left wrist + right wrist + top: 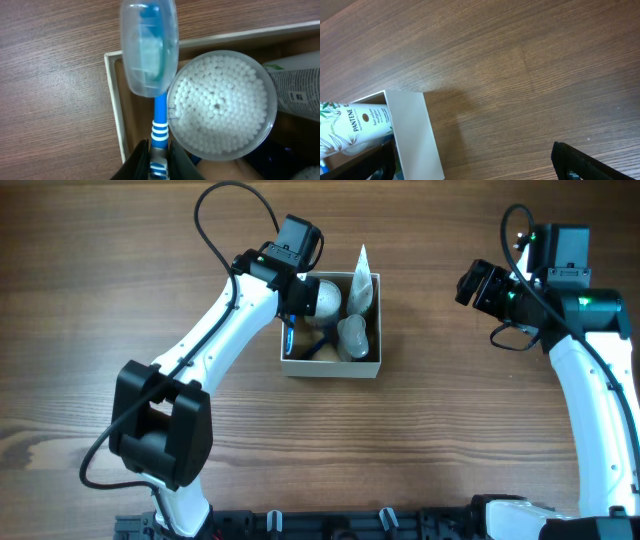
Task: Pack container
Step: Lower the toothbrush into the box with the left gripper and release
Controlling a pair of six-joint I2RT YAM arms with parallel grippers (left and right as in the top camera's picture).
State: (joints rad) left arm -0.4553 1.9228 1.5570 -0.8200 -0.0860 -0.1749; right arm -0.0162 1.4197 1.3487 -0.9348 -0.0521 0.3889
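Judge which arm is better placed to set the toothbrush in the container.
Left. The left gripper is shut on the toothbrush at the container's edge. The right gripper is open, empty and well off to the side.

Box [114, 100] interior is crowded. A round tub of cotton swabs [220, 105] fills the corner under the left gripper [159, 161]. Only a narrow slot remains between the tub and the side wall. The toothbrush [159, 120] clamped in that gripper occupies the slot, its capped head overlapping the rim corner in the wrist view. A shampoo tube [362, 280] leans out of the far right corner, tip above the wall, barring a low pass there. The left arm [225, 320] crosses the table [450, 430] on the box's left side. On the right, bare wood runs from the box to the right gripper [478, 285], which is spread wide and well apart. That approach is unobstructed.
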